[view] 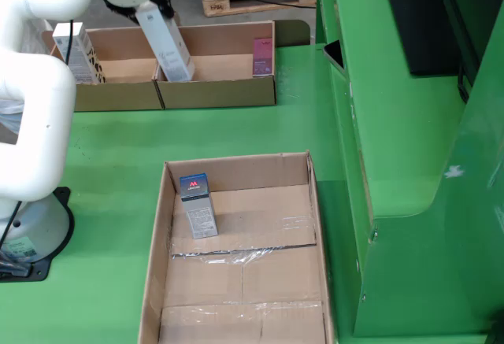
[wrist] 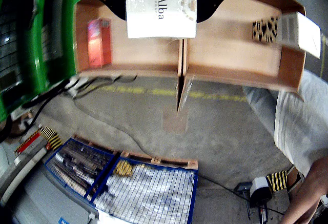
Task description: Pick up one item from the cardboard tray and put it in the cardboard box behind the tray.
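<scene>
1. White carton (view: 167, 45) marked "d'Alba" (wrist: 161, 7) sits clamped in the gripper (view: 140, 3), tilted, its lower end down inside the right-hand compartment of the far cardboard box (view: 224, 92) in the fixed view.
2. Picking looks done, and carrying nearly so; judging by this, only letting go and drawing back remain.
3. That compartment already holds a pink box (view: 262, 55); the neighbouring one holds a white patterned carton (view: 73, 51).
4. Nearer, the cardboard tray (view: 155, 265) keeps one upright grey box (view: 197, 205).
</scene>
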